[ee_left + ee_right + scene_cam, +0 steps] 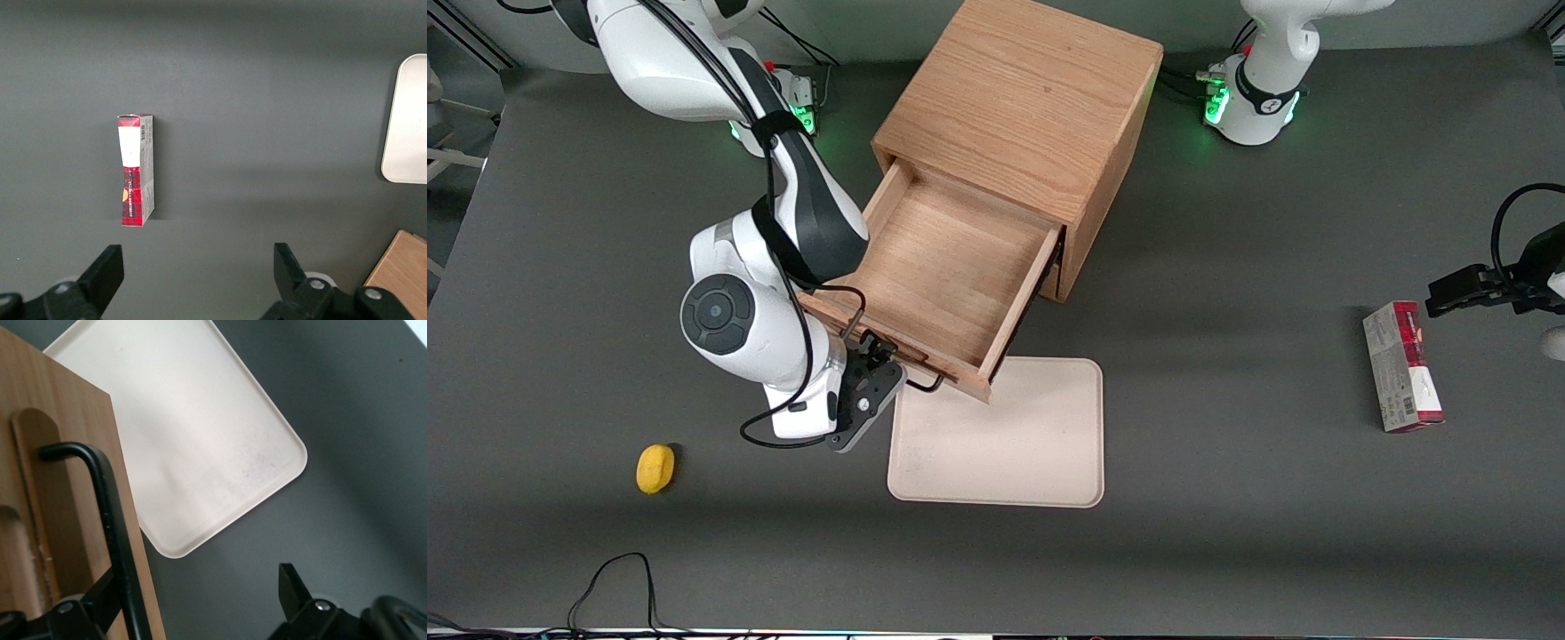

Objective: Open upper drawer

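Upper drawer pulled well out, gripper at its front, fingers spread wide around the black handle, tray just beside.

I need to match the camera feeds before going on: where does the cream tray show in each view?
Front view: the cream tray lies flat on the table, in front of the open upper drawer, beside the tool.
Left wrist view: only one rounded edge shows.
Right wrist view: the tray lies below the drawer front.
Shared landmark: the tray itself.
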You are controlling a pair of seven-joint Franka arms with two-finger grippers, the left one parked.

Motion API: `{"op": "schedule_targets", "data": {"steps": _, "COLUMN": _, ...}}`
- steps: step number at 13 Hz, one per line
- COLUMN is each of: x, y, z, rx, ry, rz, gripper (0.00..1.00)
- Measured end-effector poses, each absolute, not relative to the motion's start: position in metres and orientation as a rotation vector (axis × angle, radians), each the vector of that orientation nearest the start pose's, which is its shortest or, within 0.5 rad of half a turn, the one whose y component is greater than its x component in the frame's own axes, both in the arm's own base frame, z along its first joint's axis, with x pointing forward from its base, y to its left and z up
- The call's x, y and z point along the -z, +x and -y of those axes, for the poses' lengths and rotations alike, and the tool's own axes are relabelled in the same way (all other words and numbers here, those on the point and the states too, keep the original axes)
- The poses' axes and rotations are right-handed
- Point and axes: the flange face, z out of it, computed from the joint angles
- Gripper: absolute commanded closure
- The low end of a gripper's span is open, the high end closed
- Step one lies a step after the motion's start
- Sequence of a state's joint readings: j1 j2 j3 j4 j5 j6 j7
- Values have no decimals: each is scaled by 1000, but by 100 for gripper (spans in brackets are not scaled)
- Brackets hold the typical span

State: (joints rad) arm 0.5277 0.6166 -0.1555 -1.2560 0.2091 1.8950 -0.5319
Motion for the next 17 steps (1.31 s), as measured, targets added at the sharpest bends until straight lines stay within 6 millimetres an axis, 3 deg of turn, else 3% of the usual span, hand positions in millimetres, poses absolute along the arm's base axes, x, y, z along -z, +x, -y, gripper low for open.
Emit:
{"op": "schedule_targets", "data": {"steps": 3, "x": -445, "y": 666, "z": -307, "rx": 61, "ry": -2744, "rz": 1296, "gripper": 0}}
{"op": "schedule_targets", "data": {"steps": 5, "x": -477, "y": 667, "z": -297, "rx": 60, "ry": -2764, "rz": 1299, "gripper": 0}}
{"op": "schedule_targets", "data": {"steps": 8, "x": -529, "y": 666, "z": -264, "rx": 92, "ry": -2809, "rz": 1253, "gripper": 0}}
{"op": "schedule_targets", "data": {"steps": 11, "x": -566, "y": 659, "z": -221, "rx": 74, "ry": -2879, "rz": 1174, "gripper": 0}}
{"op": "schedule_targets", "data": {"steps": 13, "x": -584, "y": 656, "z": -188, "rx": 54, "ry": -2976, "rz": 1006, "gripper": 0}}
{"op": "schedule_targets", "data": {"steps": 17, "x": -600, "y": 646, "z": -135, "rx": 28, "ry": -3086, "rz": 709, "gripper": 0}}
